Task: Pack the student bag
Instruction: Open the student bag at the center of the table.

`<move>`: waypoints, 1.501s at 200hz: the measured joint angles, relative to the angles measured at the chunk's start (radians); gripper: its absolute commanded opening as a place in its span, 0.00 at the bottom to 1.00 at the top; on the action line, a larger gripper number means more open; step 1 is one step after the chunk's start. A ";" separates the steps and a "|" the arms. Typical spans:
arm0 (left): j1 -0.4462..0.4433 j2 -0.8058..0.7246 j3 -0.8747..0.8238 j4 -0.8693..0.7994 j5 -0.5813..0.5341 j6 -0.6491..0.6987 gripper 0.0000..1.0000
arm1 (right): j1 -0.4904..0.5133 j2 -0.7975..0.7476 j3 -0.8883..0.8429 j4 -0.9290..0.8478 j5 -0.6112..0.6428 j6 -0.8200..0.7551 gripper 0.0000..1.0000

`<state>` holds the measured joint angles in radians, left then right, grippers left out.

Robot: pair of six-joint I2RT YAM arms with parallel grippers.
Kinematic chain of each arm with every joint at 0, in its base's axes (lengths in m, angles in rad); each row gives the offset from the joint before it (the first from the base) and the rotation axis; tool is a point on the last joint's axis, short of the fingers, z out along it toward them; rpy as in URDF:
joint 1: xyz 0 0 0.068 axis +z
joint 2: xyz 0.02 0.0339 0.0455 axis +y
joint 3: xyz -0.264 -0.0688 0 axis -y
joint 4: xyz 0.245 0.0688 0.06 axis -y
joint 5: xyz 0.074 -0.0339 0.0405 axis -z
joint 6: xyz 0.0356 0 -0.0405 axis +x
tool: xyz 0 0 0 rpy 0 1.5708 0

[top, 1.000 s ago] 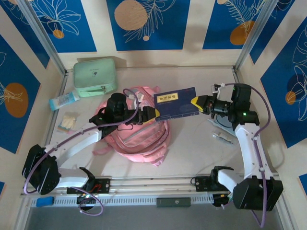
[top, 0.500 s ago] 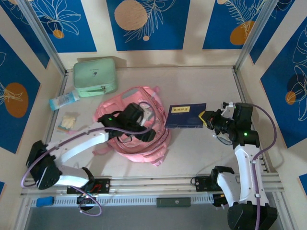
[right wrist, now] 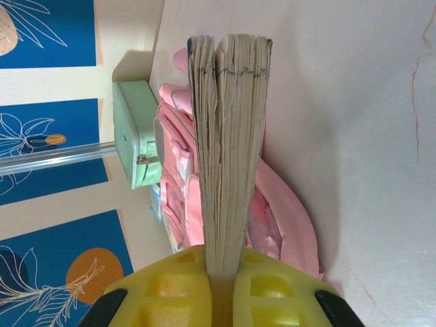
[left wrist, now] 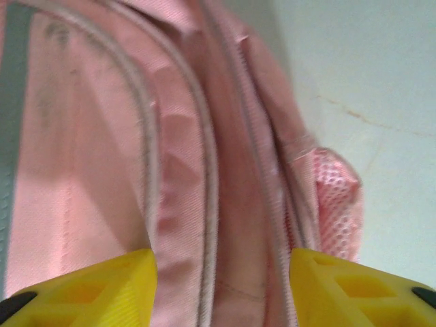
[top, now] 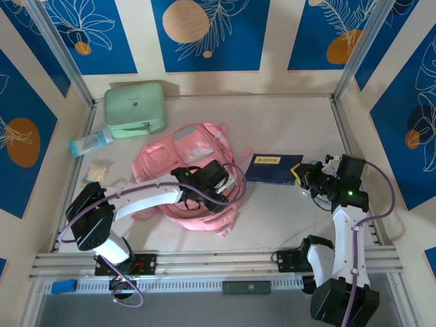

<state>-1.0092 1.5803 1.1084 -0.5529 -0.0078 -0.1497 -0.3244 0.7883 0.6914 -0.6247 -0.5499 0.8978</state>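
Observation:
The pink student bag [top: 182,148] lies flat in the middle of the table. My left gripper [top: 229,185] is low over the bag's right side. In the left wrist view its yellow fingers [left wrist: 102,286] stand apart, open, with the bag's [left wrist: 177,136] zip seams and piping running between them. My right gripper [top: 300,174] is shut on a dark blue book [top: 271,167], which it holds just right of the bag. In the right wrist view the book's page edge [right wrist: 228,129] rises from between the jaws of the right gripper [right wrist: 221,269], with the bag [right wrist: 276,204] behind it.
A mint green zip case [top: 135,109] stands at the back left, also seen as the case [right wrist: 133,129] in the right wrist view. A blue-and-white bottle [top: 90,142] and a small packet [top: 95,174] lie by the left rail. Bare table lies behind the bag.
The right gripper has drawn the book back to the right and lower, off the bag. The left gripper has moved down and nearer, over the bag's right side.

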 measured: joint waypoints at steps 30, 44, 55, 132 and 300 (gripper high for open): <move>-0.030 0.035 0.000 0.032 0.026 -0.008 0.52 | -0.019 0.000 -0.003 0.006 -0.013 -0.004 0.00; -0.035 0.063 0.003 0.037 0.024 -0.012 0.46 | -0.026 0.000 -0.013 0.013 -0.018 -0.004 0.00; -0.035 0.087 0.012 0.035 0.015 -0.011 0.40 | -0.027 0.000 -0.022 0.015 -0.023 -0.003 0.00; -0.033 0.082 0.037 0.068 -0.023 -0.040 0.37 | -0.027 0.000 -0.027 0.034 -0.046 -0.011 0.00; 0.000 0.120 0.099 0.042 -0.020 -0.089 0.00 | -0.012 0.001 -0.026 0.032 -0.052 -0.046 0.00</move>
<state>-1.0096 1.7004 1.2076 -0.5106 -0.0277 -0.2390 -0.3367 0.7895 0.6651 -0.5930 -0.6022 0.8516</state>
